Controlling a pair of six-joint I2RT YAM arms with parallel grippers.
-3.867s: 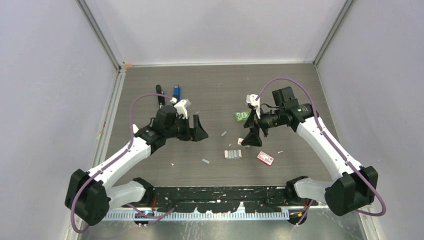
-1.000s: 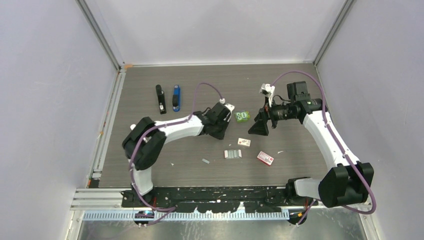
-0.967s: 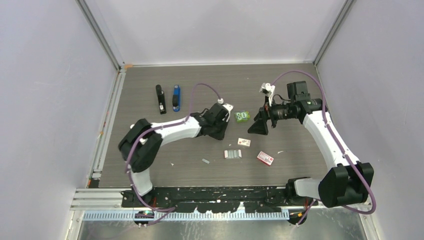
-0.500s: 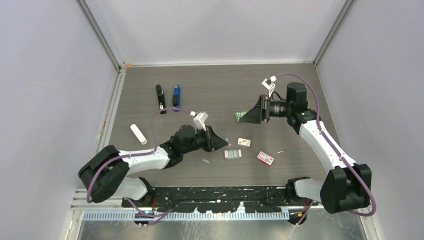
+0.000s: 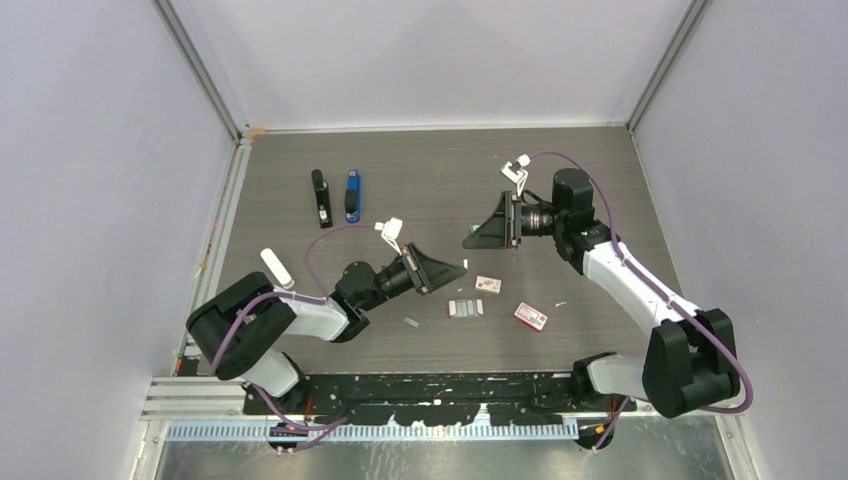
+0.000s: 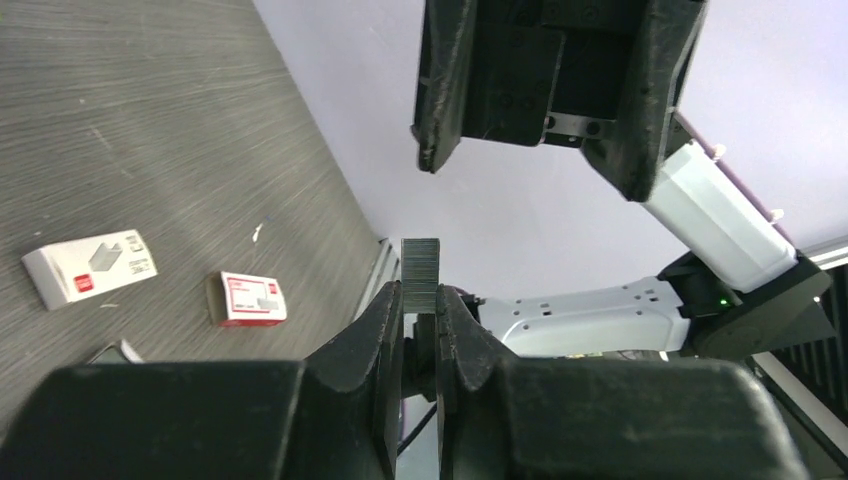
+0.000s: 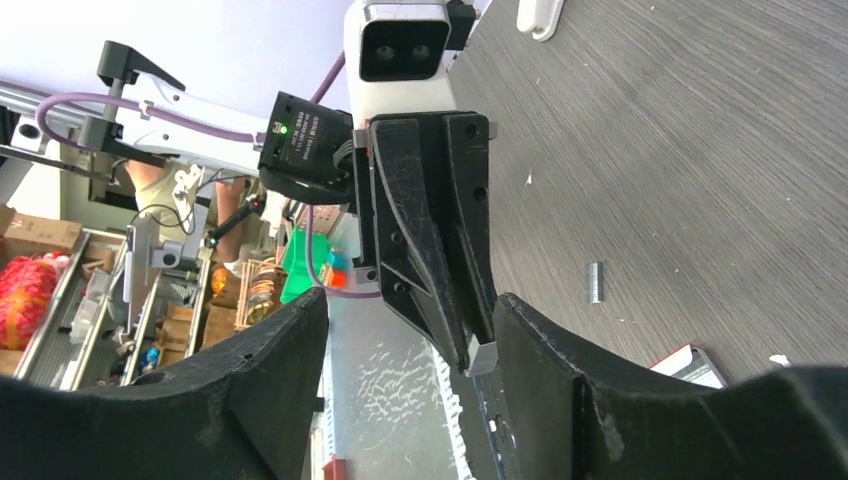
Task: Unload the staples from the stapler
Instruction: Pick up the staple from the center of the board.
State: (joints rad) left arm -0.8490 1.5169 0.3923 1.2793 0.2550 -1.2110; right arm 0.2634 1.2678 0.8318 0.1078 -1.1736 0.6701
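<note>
The left tool pinches a short strip of staples.

Grey wood-grain table | black stapler, blue stapler | 2 red-and-white boxes | staples | white tube

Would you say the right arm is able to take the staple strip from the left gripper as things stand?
Probably yes: the staple strip sticks out beyond the left gripper, and the right gripper faces it with jaws open and nothing between them.

Left gripper: we clamp the staple strip.
Right gripper: our jaws gape, facing that strip, close by.
</note>
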